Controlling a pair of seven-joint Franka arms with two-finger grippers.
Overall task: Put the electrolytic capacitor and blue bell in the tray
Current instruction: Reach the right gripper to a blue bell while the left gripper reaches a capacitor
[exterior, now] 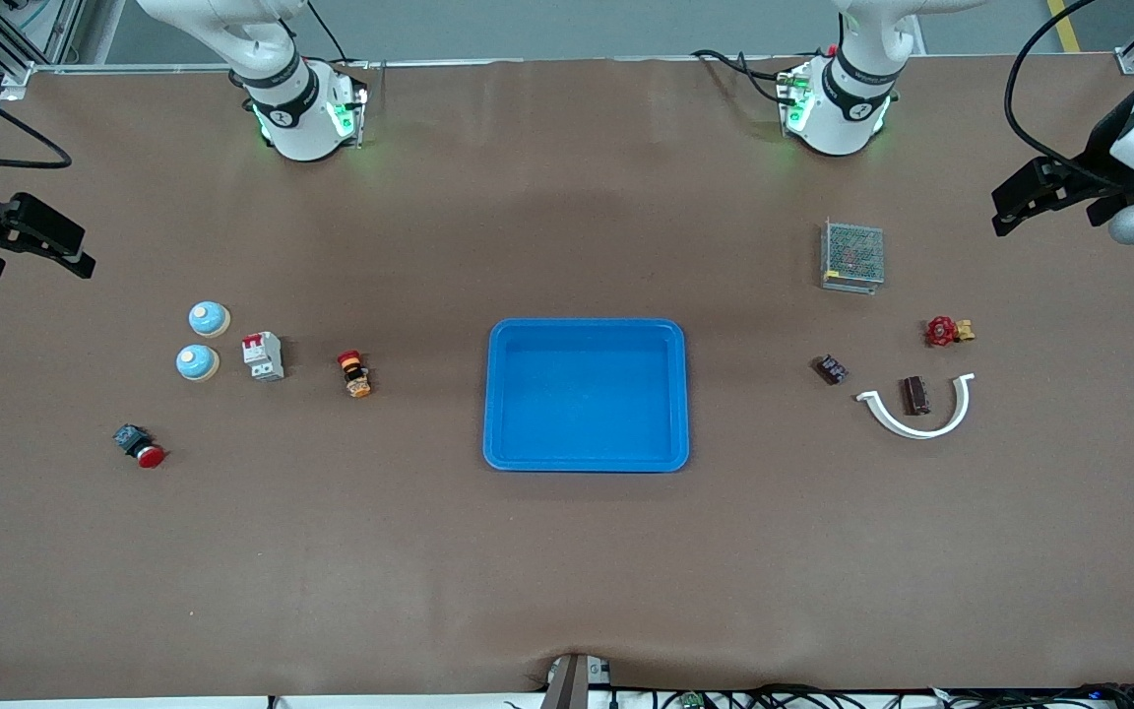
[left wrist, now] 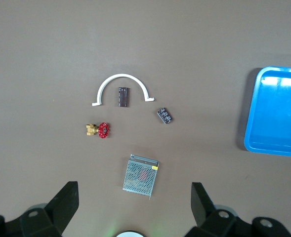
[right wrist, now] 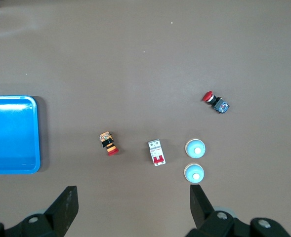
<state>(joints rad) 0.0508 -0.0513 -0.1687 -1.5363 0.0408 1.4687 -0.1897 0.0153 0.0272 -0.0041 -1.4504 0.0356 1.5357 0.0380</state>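
Front view shows the tray [exterior: 586, 394] mid-table, empty; two blue bells [exterior: 209, 318] near the right arm's table edge, capacitors [exterior: 914, 395] near the left arm's; both look light, rigid; grip bell's dome sides; left gripper [left wrist: 133, 205] and right gripper [right wrist: 133, 205] spread, idle.

Brown table [exterior: 567, 571] under me. Blue tray [exterior: 586, 460] sits mid-table, nothing in it. Toward my right arm's end: two blue bells [exterior: 209, 318] [exterior: 198, 362] side by side, white circuit breaker [exterior: 264, 356] just beside them, small red-and-orange button [exterior: 355, 373] between breaker and tray, red pushbutton [exterior: 141, 446] nearer front camera. Toward my left arm's end: metal mesh box [exterior: 852, 256], red valve [exterior: 947, 331], small dark component [exterior: 831, 369], white curved clip [exterior: 919, 412] around dark capacitor [exterior: 915, 395].
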